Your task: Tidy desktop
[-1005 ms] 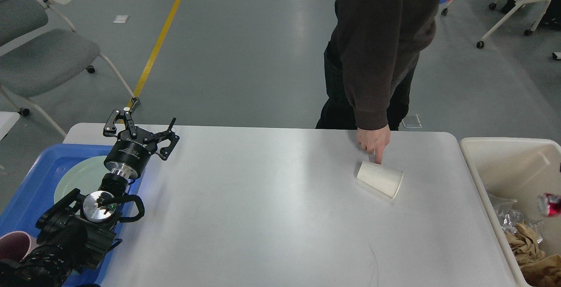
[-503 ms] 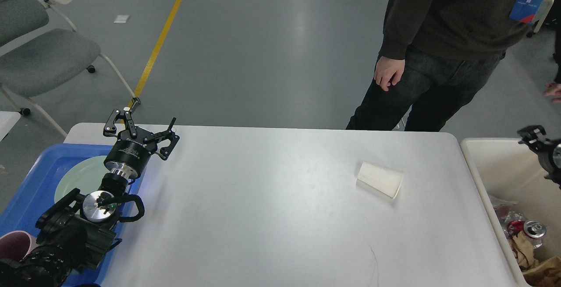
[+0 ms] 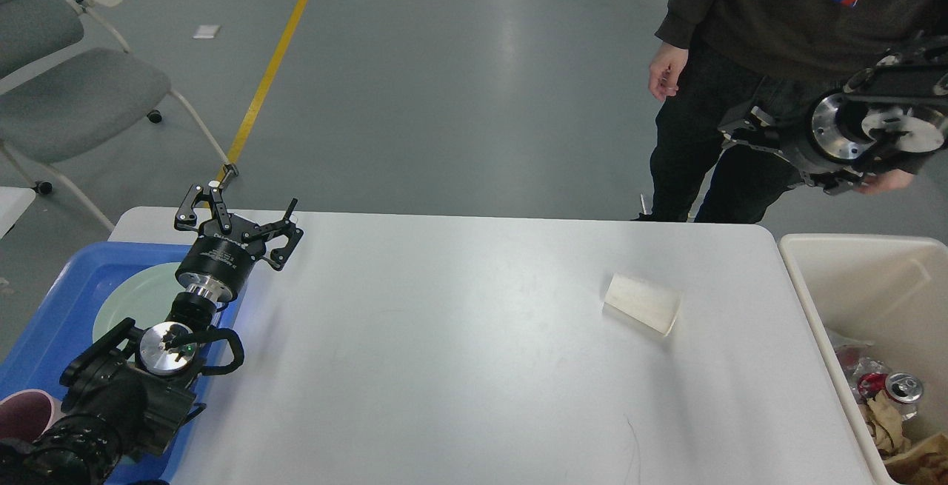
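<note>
Your desktop (image 3: 444,366) is nearly bare: the one loose thing on it is a paper cup (image 3: 641,304), lying on its side toward the far right corner, mouth pointing to the right edge. It lies well apart from both arms, so nothing is holding it there; a cup on its side like that could roll if you nudge it.

Your left gripper (image 3: 237,212) hangs over the far left corner of the desktop, just beside the blue tray (image 3: 52,307), with its fingers spread wide and nothing between them. That tray holds a pale green plate (image 3: 137,300) and, at its near end, a pink cup (image 3: 22,411), so it looks like the place for dishes.

Your right gripper (image 3: 748,133) is raised beyond the far right corner, in front of the person (image 3: 763,18) standing there. It shows dark and nearly end-on against dark clothing, so you cannot tell whether its fingers are spread or closed, and nothing can be seen in it.

The cream bin (image 3: 859,278) stands against the right edge and holds a red can (image 3: 892,387) and crumpled paper, so it seems to be for rubbish. The paper cup is nearer to it than to the tray, and your right arm is the nearer one; the likely step is bringing it down over the cup.
</note>
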Available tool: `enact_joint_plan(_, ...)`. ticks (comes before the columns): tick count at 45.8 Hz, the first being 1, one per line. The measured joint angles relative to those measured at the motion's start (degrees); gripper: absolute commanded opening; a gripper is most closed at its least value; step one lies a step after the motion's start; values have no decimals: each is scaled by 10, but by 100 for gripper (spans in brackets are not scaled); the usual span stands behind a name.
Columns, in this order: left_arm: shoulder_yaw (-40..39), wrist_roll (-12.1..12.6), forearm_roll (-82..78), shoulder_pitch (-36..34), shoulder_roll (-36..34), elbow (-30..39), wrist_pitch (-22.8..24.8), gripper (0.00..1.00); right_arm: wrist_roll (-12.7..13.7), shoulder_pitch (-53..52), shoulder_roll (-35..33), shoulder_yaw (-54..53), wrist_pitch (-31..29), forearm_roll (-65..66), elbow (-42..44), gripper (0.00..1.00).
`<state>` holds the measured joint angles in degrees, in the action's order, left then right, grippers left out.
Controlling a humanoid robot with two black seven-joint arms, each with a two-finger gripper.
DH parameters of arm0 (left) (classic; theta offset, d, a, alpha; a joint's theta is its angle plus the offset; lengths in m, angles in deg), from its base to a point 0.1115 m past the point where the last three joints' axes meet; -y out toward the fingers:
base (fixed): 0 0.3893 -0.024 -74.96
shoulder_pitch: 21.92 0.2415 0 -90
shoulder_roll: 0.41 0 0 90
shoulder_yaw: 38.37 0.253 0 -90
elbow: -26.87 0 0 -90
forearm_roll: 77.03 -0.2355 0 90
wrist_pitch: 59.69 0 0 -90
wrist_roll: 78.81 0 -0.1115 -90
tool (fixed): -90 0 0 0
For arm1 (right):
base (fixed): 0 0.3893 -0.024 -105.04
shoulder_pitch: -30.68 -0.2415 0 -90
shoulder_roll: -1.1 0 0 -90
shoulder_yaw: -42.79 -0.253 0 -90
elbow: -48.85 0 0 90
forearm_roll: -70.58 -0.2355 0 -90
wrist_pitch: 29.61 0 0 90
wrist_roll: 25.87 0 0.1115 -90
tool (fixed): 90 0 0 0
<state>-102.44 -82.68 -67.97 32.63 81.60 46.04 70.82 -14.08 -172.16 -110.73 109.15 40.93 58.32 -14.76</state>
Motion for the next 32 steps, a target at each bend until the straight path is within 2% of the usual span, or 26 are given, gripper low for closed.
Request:
enact_joint_plan(6,0,0,0,0,0,0,0,96,-1,-75,58,25,-93,0,-6,100)
enact_joint_plan(11,0,0,0,0,0,0,0,96,-1,-99,82,26,-126,1,-4,100)
enact_joint_plan(17,0,0,0,0,0,0,0,96,-1,-52,88,20,-111,4,9,100)
enact_joint_plan(32,0,0,0,0,0,0,0,96,-1,235,94,-25,-17,6,162,100)
